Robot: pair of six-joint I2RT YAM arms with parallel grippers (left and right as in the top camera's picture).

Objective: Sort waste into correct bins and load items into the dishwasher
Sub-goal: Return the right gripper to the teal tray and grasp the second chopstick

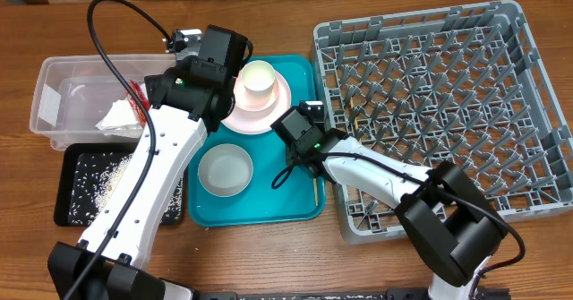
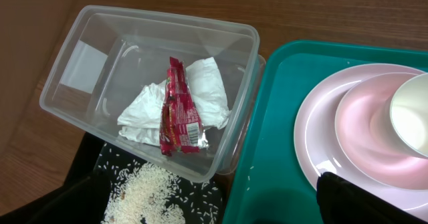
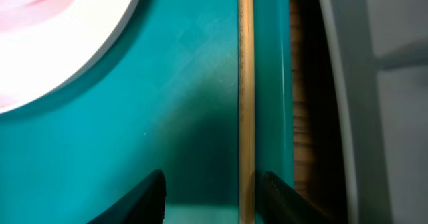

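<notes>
The red wrapper [image 2: 180, 107] and the white napkin [image 2: 200, 90] lie in the clear tub [image 2: 80, 57]. Rice grains [image 2: 144, 194] lie in the black tray [image 1: 72, 206]. A cream cup [image 1: 257, 79] stands on the pink plate [image 1: 269, 116] on the teal tray. A pale bowl [image 1: 224, 170] sits nearer the front. My left gripper [image 2: 200, 214] is open and empty over the tub's corner and the plate's edge. My right gripper [image 3: 214, 204] is open, its fingers on either side of a wooden chopstick [image 3: 246, 103] lying along the teal tray's right wall. The grey dish rack [image 1: 439, 112] is on the right.
The teal tray [image 1: 269, 206] lies between the bins and the rack, with a few stray grains [image 2: 251, 177] on it. The rack's wall [image 3: 374, 117] stands close beside my right gripper, across a narrow strip of wooden table [image 3: 304, 83].
</notes>
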